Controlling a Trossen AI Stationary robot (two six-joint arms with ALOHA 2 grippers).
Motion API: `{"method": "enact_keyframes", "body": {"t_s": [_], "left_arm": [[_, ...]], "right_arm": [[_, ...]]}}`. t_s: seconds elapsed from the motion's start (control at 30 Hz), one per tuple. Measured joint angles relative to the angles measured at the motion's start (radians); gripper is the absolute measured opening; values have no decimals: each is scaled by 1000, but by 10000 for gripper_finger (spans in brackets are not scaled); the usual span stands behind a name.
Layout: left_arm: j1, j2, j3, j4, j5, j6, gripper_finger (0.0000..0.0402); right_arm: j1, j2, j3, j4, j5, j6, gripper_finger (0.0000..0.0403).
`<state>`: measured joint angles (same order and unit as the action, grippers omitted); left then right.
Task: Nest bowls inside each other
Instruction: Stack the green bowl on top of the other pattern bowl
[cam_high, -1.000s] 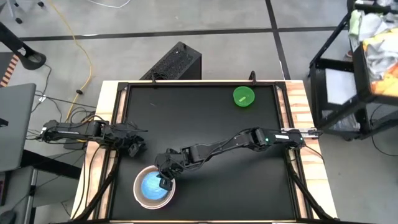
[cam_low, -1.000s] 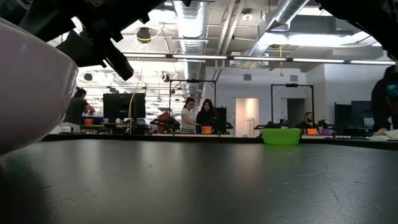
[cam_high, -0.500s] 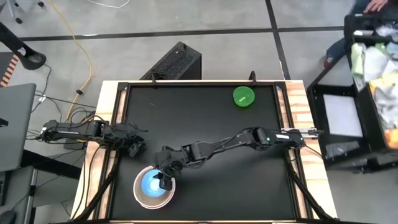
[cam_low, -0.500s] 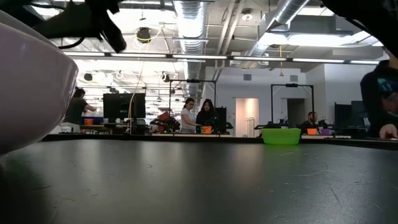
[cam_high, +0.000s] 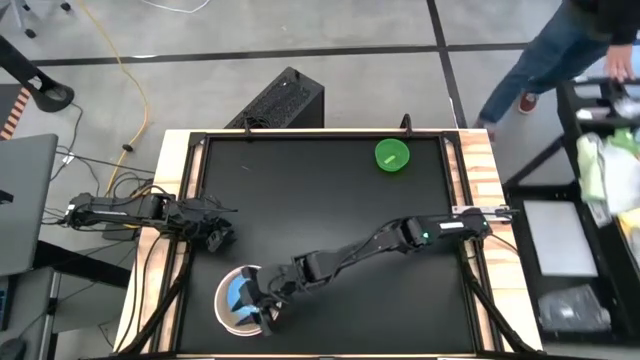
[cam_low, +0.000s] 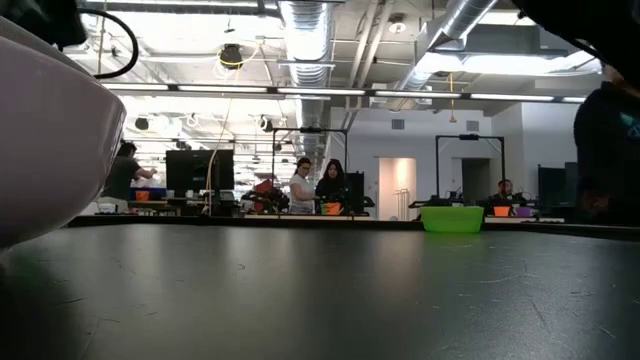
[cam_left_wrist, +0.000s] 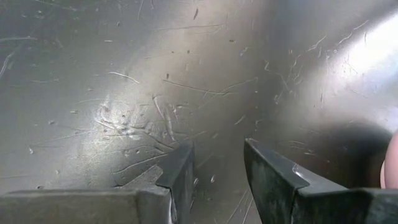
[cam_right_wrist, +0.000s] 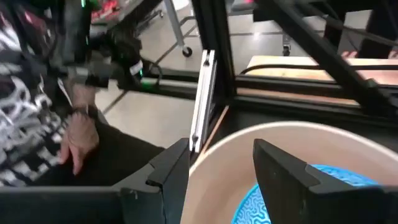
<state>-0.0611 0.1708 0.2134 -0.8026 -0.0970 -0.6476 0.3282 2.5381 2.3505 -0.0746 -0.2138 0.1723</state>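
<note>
A stack of bowls stands at the table's near left: a white outer bowl (cam_high: 222, 302) (cam_low: 50, 130) with a light blue bowl (cam_high: 238, 294) (cam_right_wrist: 323, 186) sitting inside it. The small green bowl (cam_high: 392, 155) (cam_low: 452, 218) stands alone on its base at the far right. My right gripper (cam_high: 256, 306) (cam_right_wrist: 214, 155) hovers over the stack's near right part. It is open, with nothing between its fingers, and points nearly level across the rim (cam_right_wrist: 280, 134). My left gripper (cam_high: 219, 238) (cam_left_wrist: 217, 155) waits open over the bare table at the left edge.
A raised black frame (cam_high: 320, 134) rims the table. Bare dark tabletop lies between the stack and the green bowl. A person (cam_high: 560, 45) walks by a cart (cam_high: 600, 160) beyond the right edge. A person's hand (cam_right_wrist: 78, 140) shows past the table's near left corner.
My right gripper has moved a little, from over the blue bowl's middle toward the stack's near right part. It has tipped up from pointing down to nearly level and has rolled. The bowls have stayed where they were.
</note>
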Motion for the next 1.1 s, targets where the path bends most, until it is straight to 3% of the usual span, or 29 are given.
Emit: {"method": "enact_keyframes", "body": {"t_s": [0.37,0.83,1.1], "left_arm": [[0,-1,0,1,0,0,128],[0,-1,0,1,-3,0,128],[0,-1,0,1,-4,0,128]], "right_arm": [[19,67,1,158,3,-80,195],[46,69,-1,25,108,-256,195],[34,69,-1,117,116,-255,195]]}}
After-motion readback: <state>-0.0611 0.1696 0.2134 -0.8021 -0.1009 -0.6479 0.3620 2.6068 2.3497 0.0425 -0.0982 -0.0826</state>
